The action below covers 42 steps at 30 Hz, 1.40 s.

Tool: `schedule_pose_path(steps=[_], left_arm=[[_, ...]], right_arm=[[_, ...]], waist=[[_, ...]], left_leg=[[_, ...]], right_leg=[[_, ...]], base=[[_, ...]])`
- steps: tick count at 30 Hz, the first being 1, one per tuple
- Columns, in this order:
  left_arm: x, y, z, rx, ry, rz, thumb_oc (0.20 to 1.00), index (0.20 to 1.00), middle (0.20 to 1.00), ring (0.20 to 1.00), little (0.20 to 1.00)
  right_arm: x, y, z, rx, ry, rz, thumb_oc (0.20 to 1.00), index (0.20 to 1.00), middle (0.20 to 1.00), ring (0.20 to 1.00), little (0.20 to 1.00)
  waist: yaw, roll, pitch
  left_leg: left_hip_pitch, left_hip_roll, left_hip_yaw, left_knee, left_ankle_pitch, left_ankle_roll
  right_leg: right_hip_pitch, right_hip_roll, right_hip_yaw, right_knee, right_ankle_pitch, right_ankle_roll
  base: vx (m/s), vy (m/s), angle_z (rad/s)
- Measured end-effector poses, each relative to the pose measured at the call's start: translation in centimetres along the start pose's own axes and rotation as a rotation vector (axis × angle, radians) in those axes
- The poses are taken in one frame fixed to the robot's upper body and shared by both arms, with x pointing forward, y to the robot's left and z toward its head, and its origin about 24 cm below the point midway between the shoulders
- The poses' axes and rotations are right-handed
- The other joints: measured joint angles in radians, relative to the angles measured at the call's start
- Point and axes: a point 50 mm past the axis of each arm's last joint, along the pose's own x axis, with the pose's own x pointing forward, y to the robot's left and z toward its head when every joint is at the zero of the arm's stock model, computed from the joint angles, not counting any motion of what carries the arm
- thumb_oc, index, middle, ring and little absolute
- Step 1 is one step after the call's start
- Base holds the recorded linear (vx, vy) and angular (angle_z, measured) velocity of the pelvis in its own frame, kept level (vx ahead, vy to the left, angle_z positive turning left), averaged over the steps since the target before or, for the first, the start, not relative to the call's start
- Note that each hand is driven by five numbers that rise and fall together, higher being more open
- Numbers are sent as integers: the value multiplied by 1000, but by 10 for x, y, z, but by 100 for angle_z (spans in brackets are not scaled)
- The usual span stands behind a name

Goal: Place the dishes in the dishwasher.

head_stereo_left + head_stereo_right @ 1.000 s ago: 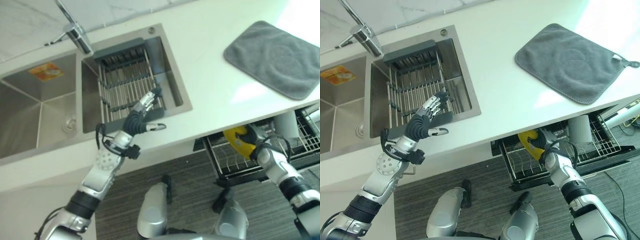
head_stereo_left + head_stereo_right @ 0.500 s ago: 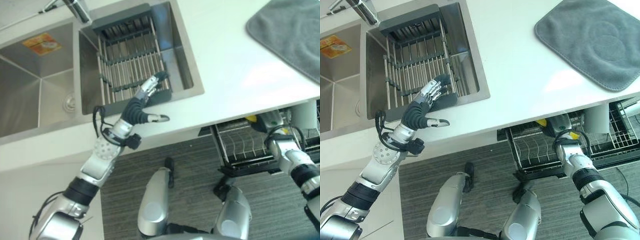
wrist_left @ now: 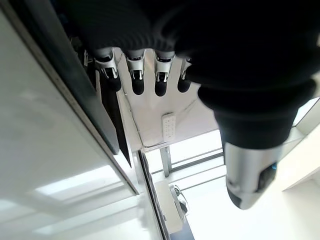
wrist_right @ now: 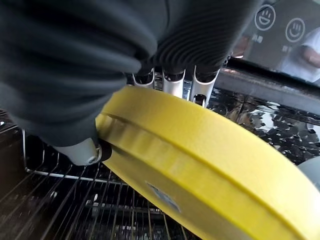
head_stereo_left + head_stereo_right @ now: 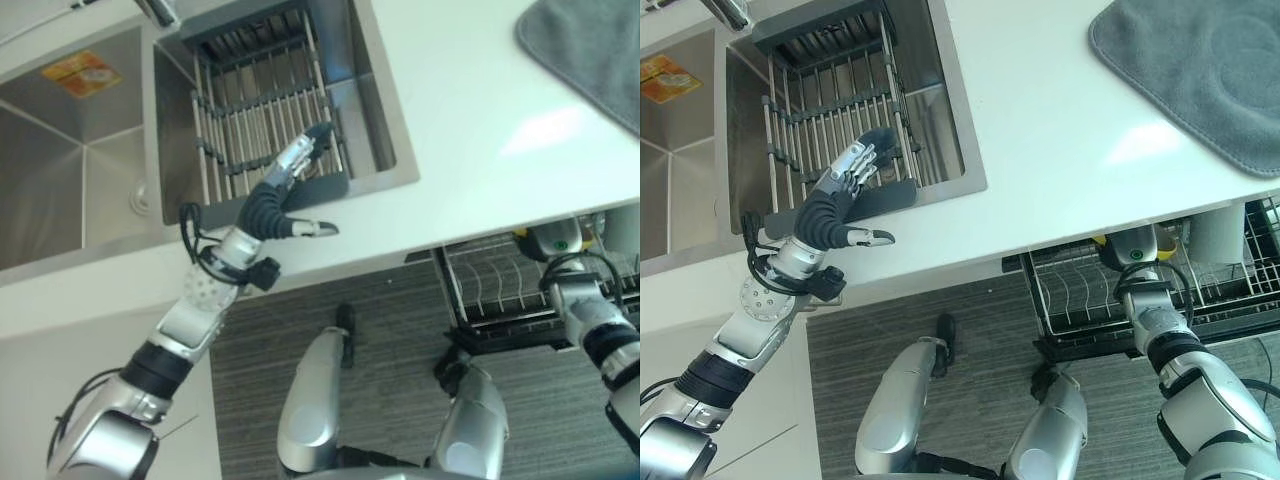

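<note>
Since a second ago the head camera has tipped down, so the whole scene slides upward, and the right hand (image 4: pixel 100 75) has carried the yellow dish (image 4: pixel 200 165) further in under the bench (image 5: pixel 1060 120); only a sliver of yellow peeks out beside the wrist where most of the dish showed before.

Largest first: the bench runs across the scene, with the sink (image 5: pixel 60 190) set into it and a grey mat (image 5: pixel 1200 70) lying flat at its far right. Below the bench edge, the dishwasher rack (image 5: pixel 1080 300) stands pulled out so its wire tines can take dishes on edge. In the sink sits a wire drainer (image 5: pixel 260 120).

Right hand: fingers behind the dish and thumb across its rim, clamped on it above the rack wires, tilted, likely for slotting between tines. Left hand (image 5: pixel 285 185): fingers straight and relaxed, holding nothing, over the drainer's near edge.
</note>
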Motion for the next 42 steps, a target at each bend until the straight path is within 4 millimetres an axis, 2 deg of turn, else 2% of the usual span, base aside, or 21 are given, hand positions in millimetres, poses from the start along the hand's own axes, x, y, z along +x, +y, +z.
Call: schedule_pose_path(steps=[2,3,11,18,26,27,28,33,36,42], left_arm=[[6,-1,1,-1,-14,4,1000,1000,1000,1000,1000],[13,-1,5,6,-40,-5,1000,1000,1000,1000,1000],[18,-3,14,2,-81,-5,1000,1000,1000,1000,1000],[24,-5,24,5,-121,-21,1000,1000,1000,1000,1000],[28,-5,29,4,-142,-19,1000,1000,1000,1000,1000],[29,-5,29,4,-145,-16,1000,1000,1000,1000,1000],[28,-5,29,3,-144,-12,1000,1000,1000,1000,1000],[28,-9,26,-13,-134,-9,1000,1000,1000,1000,1000],[27,-11,25,-21,-128,-8,1000,1000,1000,1000,1000],[28,-13,16,-42,-91,32,1000,1000,1000,1000,1000]], right_arm=[[3,1,5,41,57,-4,200,200,200,200,200],[13,-5,3,37,80,-21,200,200,200,200,200],[22,-12,2,60,113,-43,200,200,200,200,200],[38,-26,0,95,152,-86,200,200,200,200,200],[51,-39,-2,142,210,-115,200,200,200,200,200],[53,-40,-2,155,221,-119,319,319,319,319,319],[54,-41,-2,156,224,-120,1000,1000,1000,1000,1000],[54,-35,6,351,383,-68,1000,1000,1000,1000,1000],[52,-30,14,481,467,-32,1000,1000,1000,1000,1000],[42,-14,17,698,650,57,1000,1000,1000,1000,1000]], waist=[[-2,1,0],[0,7,-2],[17,16,-2],[22,24,-6],[22,48,-21],[22,49,-22],[23,50,-22],[22,63,-37],[25,74,-46],[21,81,-73]], left_leg=[[-11,-10,2,4,0,4],[-37,-14,2,5,-2,7],[-75,-14,-4,26,2,13],[-127,-14,-8,41,-4,12],[-174,-17,-14,58,-5,15],[-177,-19,-12,57,-4,15],[-177,-20,-10,57,-4,15],[-180,-25,-9,58,-3,16],[-180,-27,-2,59,-1,24],[-178,-30,5,72,-6,34]], right_leg=[[-18,0,30,-3,1,0],[-45,1,43,-3,4,2],[-70,2,43,-2,9,0],[-114,3,46,-3,12,3],[-152,5,54,-3,14,2],[-157,6,60,-3,15,1],[-160,7,69,-2,15,1],[-164,7,77,-4,24,-7],[-164,7,83,-7,31,1],[-161,6,92,-11,34,2]], base=[[-35,76,6],[5,21,6],[1,2,1],[20,-1,1],[0,0,0],[0,0,0],[0,0,0],[-5,13,1],[-10,29,-3],[2,23,-1]])
